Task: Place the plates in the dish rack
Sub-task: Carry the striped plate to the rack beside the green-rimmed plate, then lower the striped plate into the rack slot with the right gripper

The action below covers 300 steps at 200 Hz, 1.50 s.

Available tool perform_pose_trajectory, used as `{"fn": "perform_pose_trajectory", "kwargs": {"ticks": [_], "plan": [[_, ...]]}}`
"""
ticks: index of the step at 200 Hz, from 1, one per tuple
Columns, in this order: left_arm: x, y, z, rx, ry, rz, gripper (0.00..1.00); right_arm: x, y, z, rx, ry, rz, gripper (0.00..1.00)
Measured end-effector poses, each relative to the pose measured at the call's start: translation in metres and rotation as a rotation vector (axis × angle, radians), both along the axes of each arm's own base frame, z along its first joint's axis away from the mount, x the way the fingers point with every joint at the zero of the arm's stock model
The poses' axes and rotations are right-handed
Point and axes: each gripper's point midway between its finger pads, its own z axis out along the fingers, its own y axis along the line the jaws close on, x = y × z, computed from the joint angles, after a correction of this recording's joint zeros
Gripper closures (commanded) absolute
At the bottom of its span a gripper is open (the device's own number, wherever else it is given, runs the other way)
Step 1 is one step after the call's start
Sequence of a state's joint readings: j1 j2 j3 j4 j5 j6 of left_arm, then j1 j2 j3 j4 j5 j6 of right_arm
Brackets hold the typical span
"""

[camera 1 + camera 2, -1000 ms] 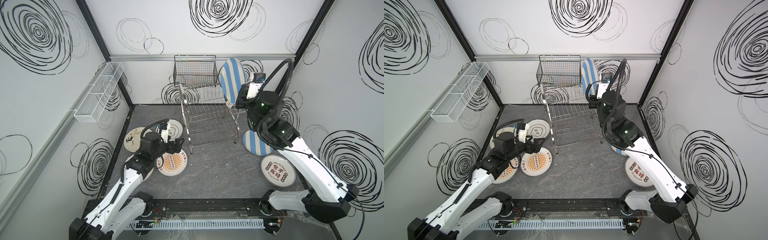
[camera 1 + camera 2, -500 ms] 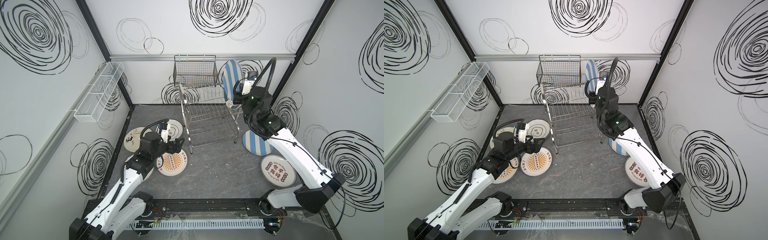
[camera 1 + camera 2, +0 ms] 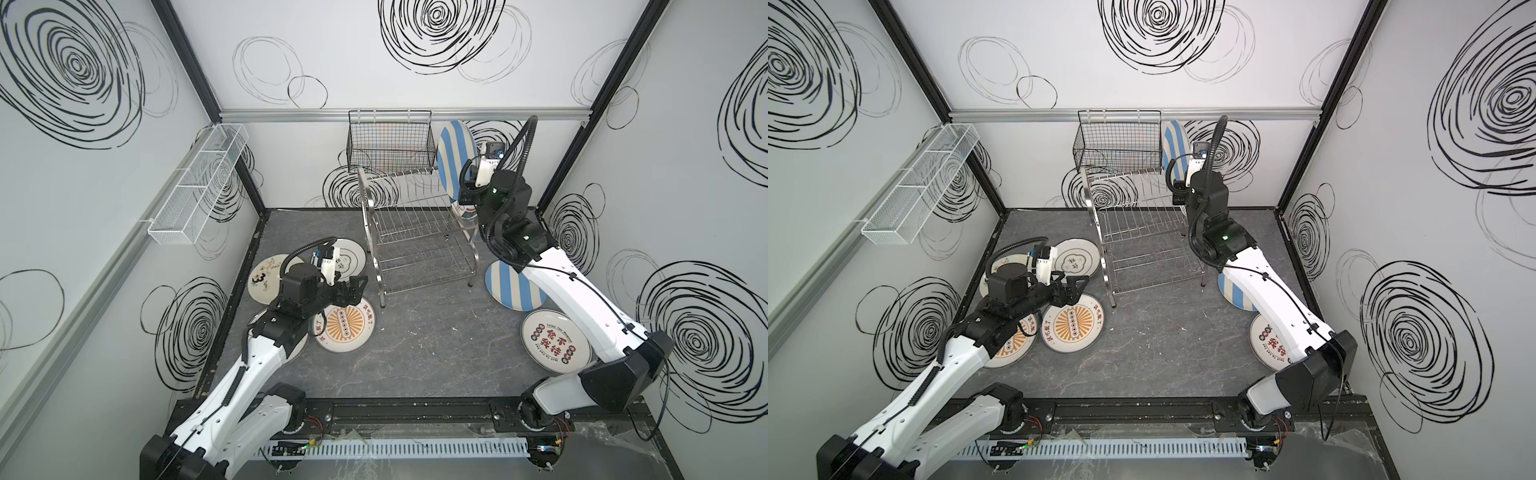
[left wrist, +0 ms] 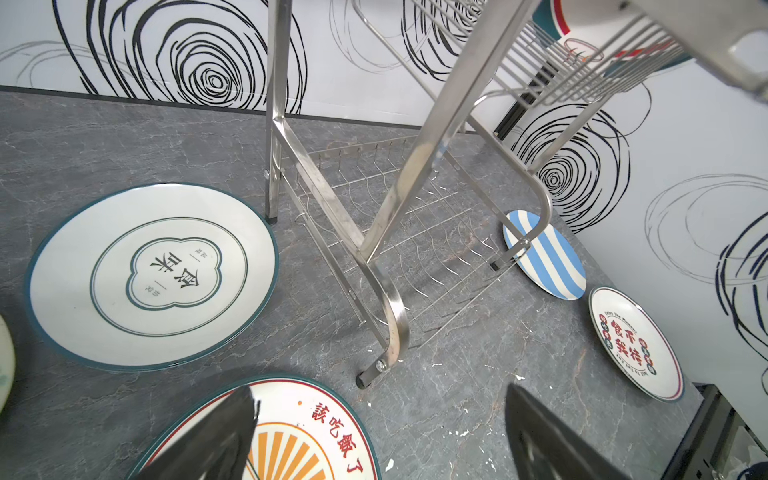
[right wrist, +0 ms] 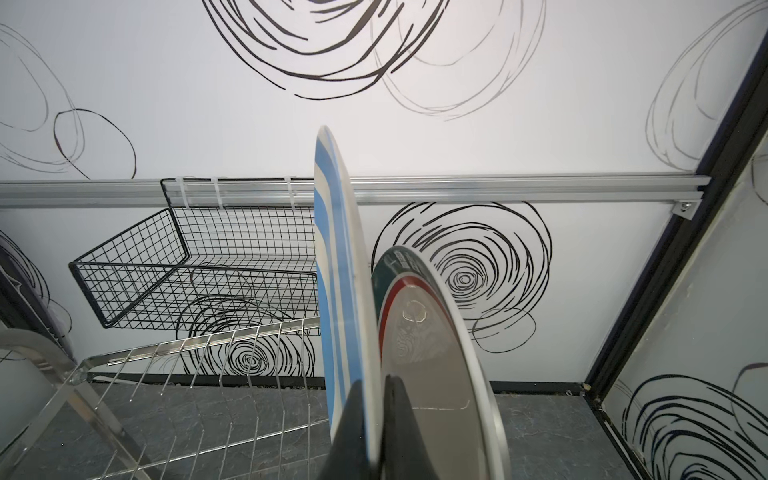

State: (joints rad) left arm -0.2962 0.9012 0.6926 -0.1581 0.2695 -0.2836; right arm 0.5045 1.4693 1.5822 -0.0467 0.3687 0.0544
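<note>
Right gripper [image 5: 374, 380]: clenched on the rim of the raised striped plate [image 5: 332, 249], one finger on each face; I read it as a firm pinch.
Raised striped plate: upright on edge over the right end of the dish rack [image 3: 415, 232], at the upper tier; I cannot tell whether its lower edge sits between the wires.
Neighbour plate [image 5: 428, 353]: green and red rim, also on edge, just beside the raised one on the side away from the rack's middle; its seating is hidden from me.
Left gripper [image 3: 357, 286]: released, jaws wide apart and holding nothing; it hovers well above the table, by the orange sunburst plate [image 3: 345, 328], near the rack's front left foot.
Left side of the table [image 3: 436, 353]: the green-rimmed plate [image 4: 153, 274] lies flat beside the rack's leg; the cream plate [image 3: 266, 278] lies further left; a second sunburst plate [image 3: 1013, 345] is partly under my left arm.
Right side: the flat striped plate [image 3: 511, 286] lies by the rack's right foot, partly under my right arm; the red-lettered plate [image 3: 555, 340] lies nearer the front, apart from it.
Rack: two wire tiers; the lower tier holds no plate that I can see.
Back wall: the black wire basket [image 3: 388, 145] hangs behind the rack.
Left wall: the white mesh basket [image 3: 199, 183] hangs there.
</note>
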Motion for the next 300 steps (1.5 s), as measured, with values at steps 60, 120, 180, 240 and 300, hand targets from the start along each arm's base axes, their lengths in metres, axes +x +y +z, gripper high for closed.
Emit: {"fn": "perform_pose_trajectory", "kwargs": {"ticks": [60, 120, 180, 240, 300], "plan": [[0.001, 0.0, -0.002, 0.002, 0.007, 0.002, 0.04, 0.004, -0.006, -0.002, 0.019, 0.004, 0.002, 1.0], [0.001, 0.001, -0.003, 0.003, 0.009, 0.003, 0.04, 0.006, -0.005, -0.012, 0.019, 0.023, 0.01, 1.0], [0.001, 0.001, -0.003, 0.003, 0.008, 0.003, 0.04, 0.008, -0.004, -0.025, 0.013, 0.049, 0.011, 1.0], [0.001, 0.001, -0.003, 0.003, 0.008, 0.004, 0.04, 0.011, -0.005, -0.043, 0.008, 0.072, 0.005, 1.0], [0.001, 0.001, -0.003, 0.003, 0.008, 0.003, 0.04, 0.011, -0.005, -0.043, 0.009, 0.063, 0.001, 0.8]]}}
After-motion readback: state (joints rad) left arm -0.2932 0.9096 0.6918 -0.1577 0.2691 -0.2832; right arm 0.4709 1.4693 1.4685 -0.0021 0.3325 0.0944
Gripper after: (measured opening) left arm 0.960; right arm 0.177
